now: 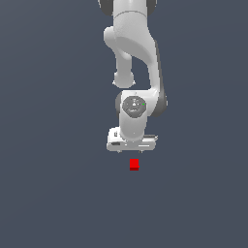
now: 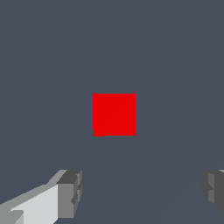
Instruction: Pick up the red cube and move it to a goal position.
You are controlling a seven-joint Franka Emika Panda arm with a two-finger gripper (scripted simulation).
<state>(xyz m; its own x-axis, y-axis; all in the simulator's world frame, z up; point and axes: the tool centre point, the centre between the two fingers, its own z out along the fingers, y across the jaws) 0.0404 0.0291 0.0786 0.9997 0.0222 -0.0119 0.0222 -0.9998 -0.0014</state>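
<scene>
On the table (image 1: 53, 193), a uniform dark slate-grey plane, the red cube (image 1: 134, 164) is seen resting alone, just in front of and below the white gripper (image 1: 131, 148) in the exterior view, and apart from it. From the wrist view, the red cube (image 2: 114, 114) is shown from above as a plain red square, centred in the picture beyond the two grey fingers (image 2: 70, 192) at the frame's edge, with bare table on every side of it. The jaws are held wide apart, far wider than the cube, and nothing is gripped. The task is judged to be at its approach stage: the gripper is not yet over the cube, no contact is made, no grasp is closed, and the cube is not lifted. Descent, closure, lifting and carriage to the goal are all judged to remain. No goal marker is visible in either view. No walls, edges, shadows or other objects are shown; the surface fills both pictures without seam or texture.
</scene>
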